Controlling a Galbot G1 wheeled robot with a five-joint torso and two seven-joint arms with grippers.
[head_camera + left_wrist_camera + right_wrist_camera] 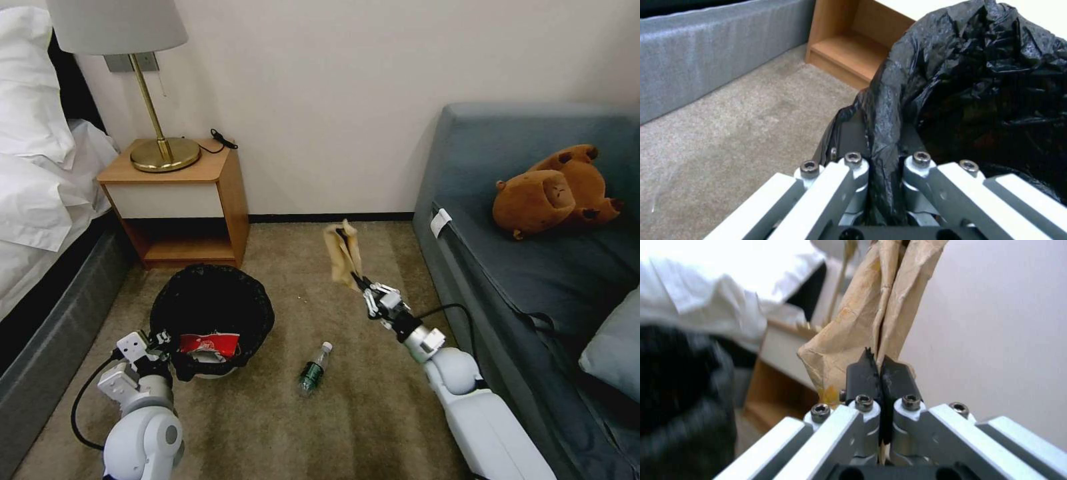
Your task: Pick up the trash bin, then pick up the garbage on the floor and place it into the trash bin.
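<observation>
The trash bin, white with a black bag over its rim, hangs above the carpet at lower left. My left gripper is shut on its near rim, bag pinched between the fingers. A red-and-white wrapper lies inside the bin. To the right of the bin, raised in the air, my right gripper is shut on the crumpled brown paper bag, whose folds rise from the black pads. A small green bottle with a white cap lies on the carpet between the arms.
A wooden nightstand with a brass lamp stands behind the bin, against the wall. The bed runs along the left. A blue-grey sofa with a brown plush toy lines the right side. Open carpet lies between them.
</observation>
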